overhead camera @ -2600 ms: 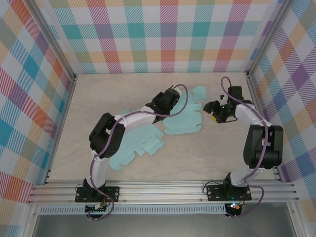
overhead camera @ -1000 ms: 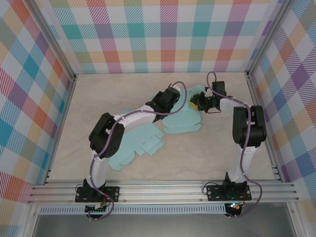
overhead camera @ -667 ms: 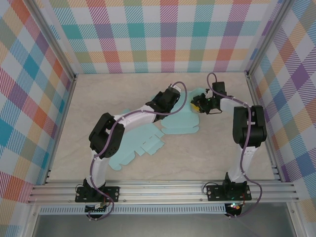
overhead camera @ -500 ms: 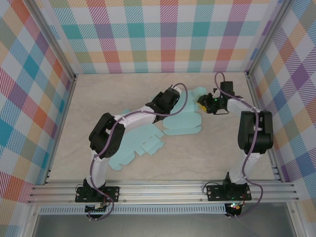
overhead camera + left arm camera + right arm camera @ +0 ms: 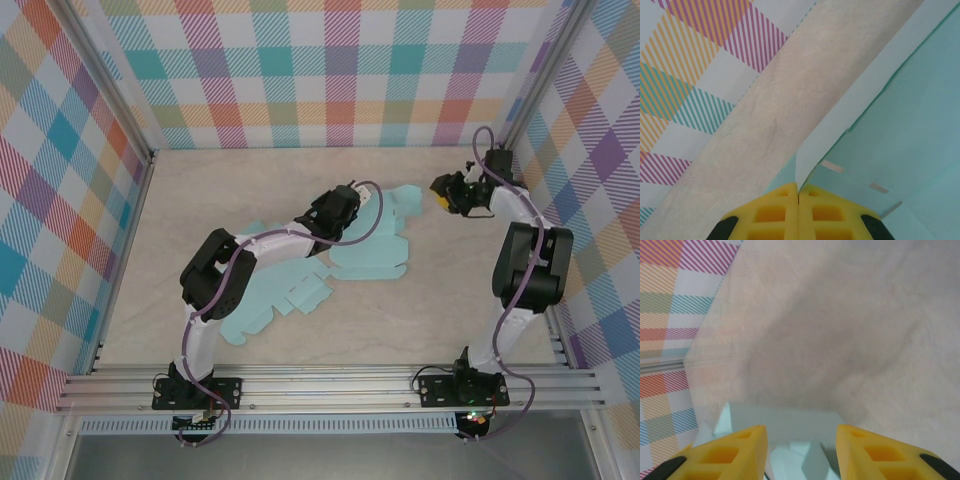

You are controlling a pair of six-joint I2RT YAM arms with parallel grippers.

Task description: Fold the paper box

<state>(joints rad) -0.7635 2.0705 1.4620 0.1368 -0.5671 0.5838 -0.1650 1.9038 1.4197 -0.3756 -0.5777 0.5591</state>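
The paper box (image 5: 370, 255) is a flat pale teal cutout lying diagonally across the table, its flaps spread from the front left toward the back middle. My left gripper (image 5: 362, 200) reaches over its far end. In the left wrist view the yellow left gripper (image 5: 799, 192) is shut on a thin raised flap edge of the paper box (image 5: 900, 125). My right gripper (image 5: 438, 195) hovers to the right of the paper, apart from it. In the blurred right wrist view the right gripper (image 5: 800, 440) is open, nothing between its fingers, with a pale flap (image 5: 785, 420) lying below.
Plaid walls (image 5: 340, 70) close in the back and both sides; the right wall (image 5: 600, 200) stands close behind the right arm. Aluminium rails (image 5: 330, 385) run along the near edge. Bare beige table (image 5: 450, 310) lies in front of the paper.
The right gripper has drawn back to the right, off the paper's far flap, and its jaws have partly closed. The left gripper stays shut on the flap and has shifted slightly.
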